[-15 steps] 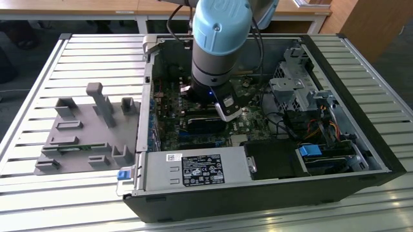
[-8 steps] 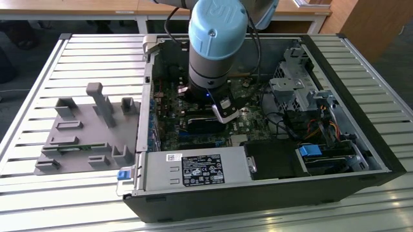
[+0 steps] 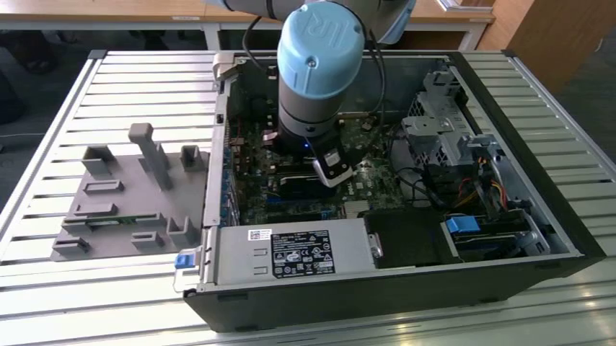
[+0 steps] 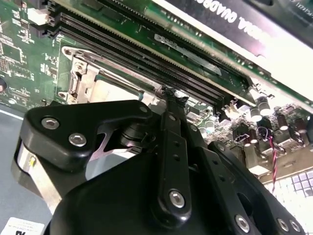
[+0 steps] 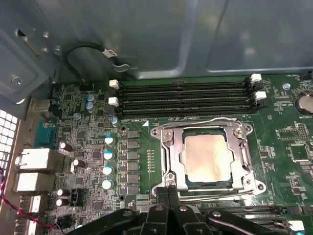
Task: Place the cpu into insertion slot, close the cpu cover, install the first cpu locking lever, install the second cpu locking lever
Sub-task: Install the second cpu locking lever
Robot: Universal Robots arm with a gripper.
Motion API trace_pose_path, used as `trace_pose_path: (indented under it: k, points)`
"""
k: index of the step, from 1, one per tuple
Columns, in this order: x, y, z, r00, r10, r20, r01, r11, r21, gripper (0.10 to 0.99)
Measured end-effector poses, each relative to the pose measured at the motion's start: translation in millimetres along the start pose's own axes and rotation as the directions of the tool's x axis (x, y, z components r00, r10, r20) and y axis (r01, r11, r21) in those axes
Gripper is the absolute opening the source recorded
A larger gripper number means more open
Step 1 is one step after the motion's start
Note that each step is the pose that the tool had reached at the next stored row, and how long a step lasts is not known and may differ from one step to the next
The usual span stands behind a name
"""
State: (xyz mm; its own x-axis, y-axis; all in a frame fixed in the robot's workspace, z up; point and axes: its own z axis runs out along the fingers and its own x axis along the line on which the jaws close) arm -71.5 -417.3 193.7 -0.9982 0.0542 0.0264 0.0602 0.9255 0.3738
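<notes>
computer case (image 3: 405, 288): open on the slatted table, arm reaching straight down into it. motherboard (image 5: 88, 132): green, memory slots at 12 o'clock of the socket. cpu cover (image 5: 168, 156): closed flat over the insertion slot (image 5: 230, 183). cpu (image 5: 208, 157): seated, showing through the window. levers appear latched, judged only. gripper (image 5: 168, 192): fingers pressed together, empty, tips at the cover's 6 o'clock edge.

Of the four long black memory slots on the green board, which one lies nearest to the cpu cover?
The slot at the edge of the row facing the cpu cover: the first wrist view shows it running right alongside the cover's frame, with the other three slots beyond it.
</notes>
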Motion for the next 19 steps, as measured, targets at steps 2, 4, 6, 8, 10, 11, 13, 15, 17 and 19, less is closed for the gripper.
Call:
trace_pose_path:
  k: [2, 4, 6, 8, 10, 11, 13, 15, 17, 19]
  points:
    - [0.4, -0.4, 0.9, 1.0, 0.0, -0.0003, 0.0, 1.0, -0.002, 0.106]
    - [1.1, -0.7, 1.6, 1.0, 0.0, -0.0003, 0.0, 1.0, -0.005, 0.106]
    - [1.7, -0.8, 1.9, 1.0, 0.0, -0.0005, 0.0, 1.0, -0.006, 0.106]
    - [2.7, -0.9, 2.3, 1.0, 0.0, -0.0005, 0.0, 1.0, -0.007, 0.106]
    - [3.2, -1.0, 2.8, 1.0, 0.0, -0.0006, 0.0, 1.0, -0.007, 0.106]
    - [3.4, -1.0, 3.0, 1.0, 0.0, -0.0006, 0.0, 1.0, -0.007, 0.106]
    - [3.5, -0.9, 3.8, 1.0, 0.0, -0.0005, 0.0, 1.0, -0.007, 0.106]
    - [3.5, -0.7, 4.5, 1.0, 0.0, -0.0006, 0.0, 1.0, -0.007, 0.106]
    - [3.6, -0.7, 5.1, 1.0, 0.0, -0.0006, 0.0, 1.0, -0.007, 0.106]
    - [3.8, -0.5, 5.6, 1.0, 0.0, -0.0006, 0.0, 1.0, -0.008, 0.106]
